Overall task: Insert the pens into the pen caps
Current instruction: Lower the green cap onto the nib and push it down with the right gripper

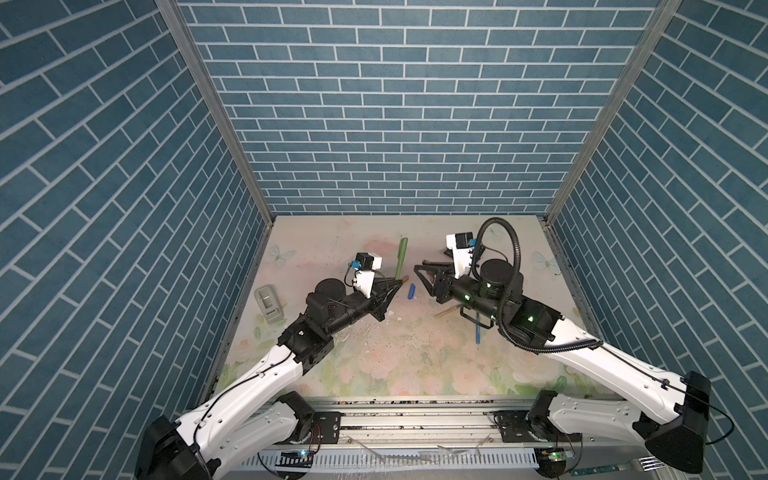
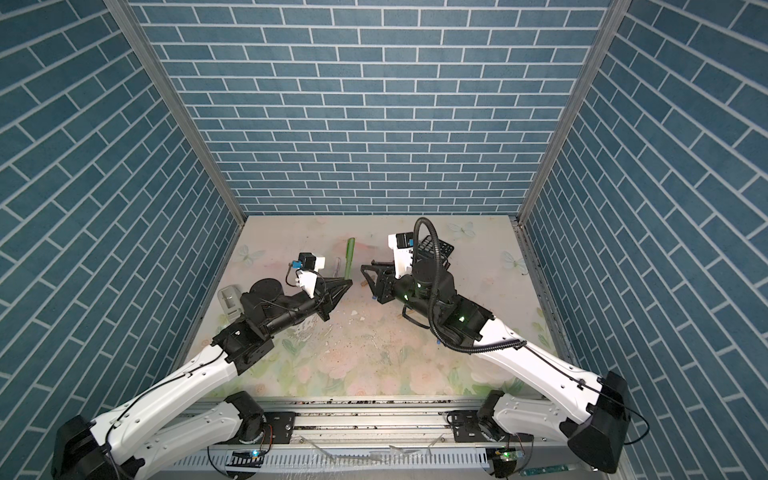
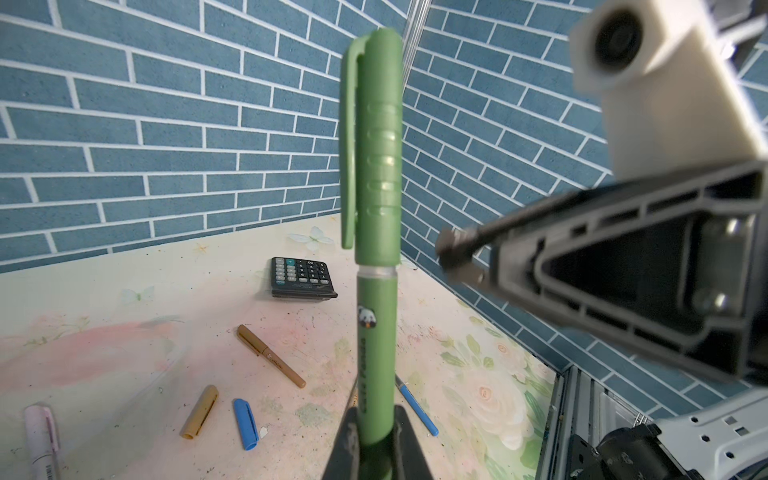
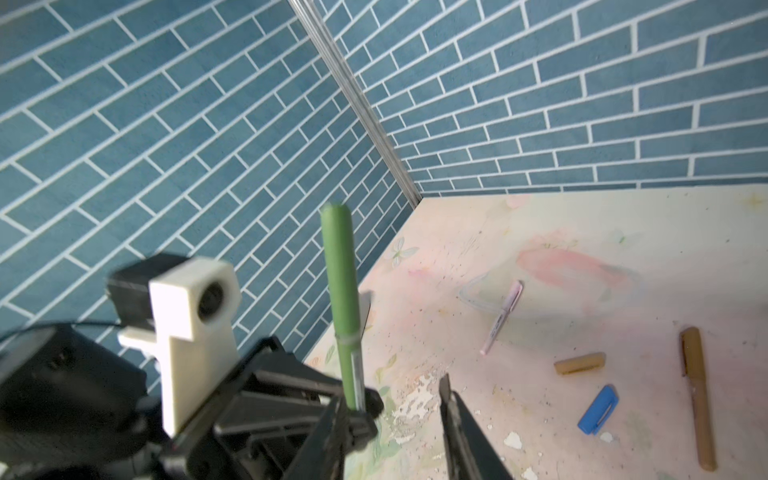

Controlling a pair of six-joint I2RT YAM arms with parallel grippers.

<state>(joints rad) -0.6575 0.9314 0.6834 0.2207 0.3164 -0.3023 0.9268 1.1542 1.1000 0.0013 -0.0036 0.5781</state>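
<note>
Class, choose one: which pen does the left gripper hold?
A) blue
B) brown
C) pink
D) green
D: the left gripper is shut on the upright green pen, which wears its green cap.

Tabletop [image 1: 374, 374]: pale floral print, its surface flaked and scattered with specks near the middle. Lying flat on it:
- a black calculator [image 3: 302, 277] toward the back wall;
- a brown pen [image 3: 271, 356], capped;
- a tan cap [image 3: 200, 411] and a blue cap [image 3: 245, 424], just beside each other, not touching;
- a blue pen [image 3: 417, 405];
- a pink pen [image 4: 502, 316];
- a grey plastic item [image 1: 269, 305] at the left edge.
</note>
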